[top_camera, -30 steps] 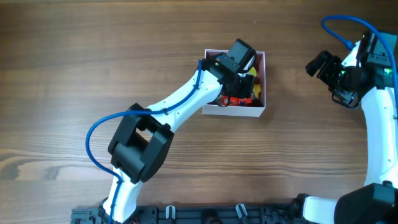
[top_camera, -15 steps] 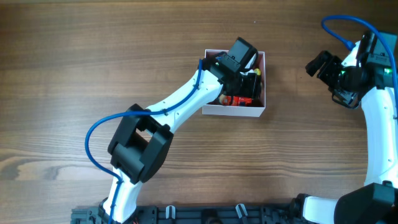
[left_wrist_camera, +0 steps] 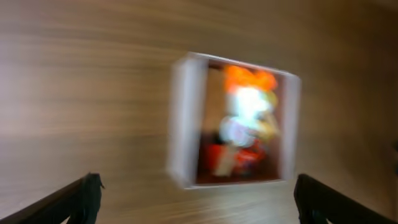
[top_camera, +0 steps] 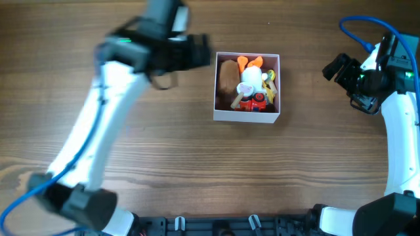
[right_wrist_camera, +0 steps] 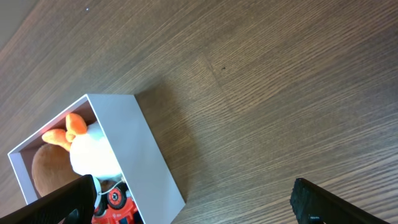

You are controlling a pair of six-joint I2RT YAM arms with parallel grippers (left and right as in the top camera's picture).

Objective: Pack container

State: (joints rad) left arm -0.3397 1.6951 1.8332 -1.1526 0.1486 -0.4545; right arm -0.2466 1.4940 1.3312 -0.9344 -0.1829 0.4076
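Left pincer (left_wrist_camera: 198, 190) gapes wide and empty, blurred, high up to the container's (top_camera: 247, 117) left; right pincer (right_wrist_camera: 193, 190) likewise wide, empty, well to its right; container mid-desk (top_camera: 197, 164), square, no long axis, open side up, toys (top_camera: 248, 82) inside.

The left gripper (top_camera: 200, 56) has come out of the container (top_camera: 247, 117) and is now high up to its left (blurred, jaws wide apart). The toys (top_camera: 249, 85) inside, which it covered before, now show fully

White arms (top_camera: 98, 131), black joints (top_camera: 85, 203), blue cables (top_camera: 361, 18)
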